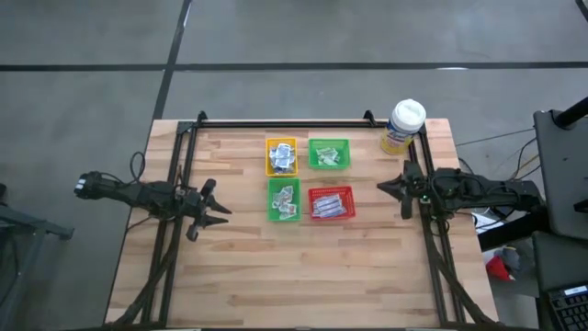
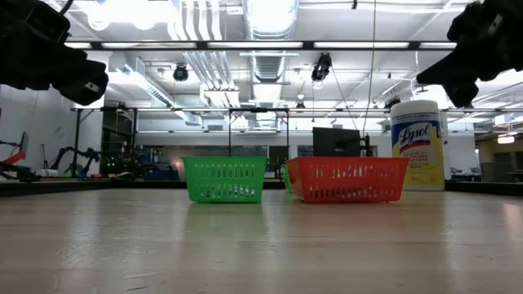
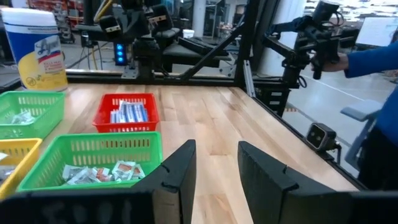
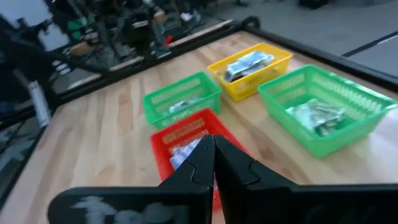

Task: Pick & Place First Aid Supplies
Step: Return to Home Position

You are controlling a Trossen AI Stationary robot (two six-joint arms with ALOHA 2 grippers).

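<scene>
Red tray (image 4: 177,132) (blue packs (image 4: 181,155) inside) half hidden behind right gripper (image 4: 214,140).

A wooden table (image 1: 303,276) fills the middle of the frame; on it sit a yellow tray (image 1: 281,140), two green trays (image 1: 329,141) and a red tray (image 1: 331,188); a yellow can (image 1: 403,127) stands upper right.

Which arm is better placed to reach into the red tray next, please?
Right, probably. In the high view the right claw sits just beside the red tray, while the left claw has a green tray between it and the red one. The right claw is shut, so it would need opening first.
</scene>
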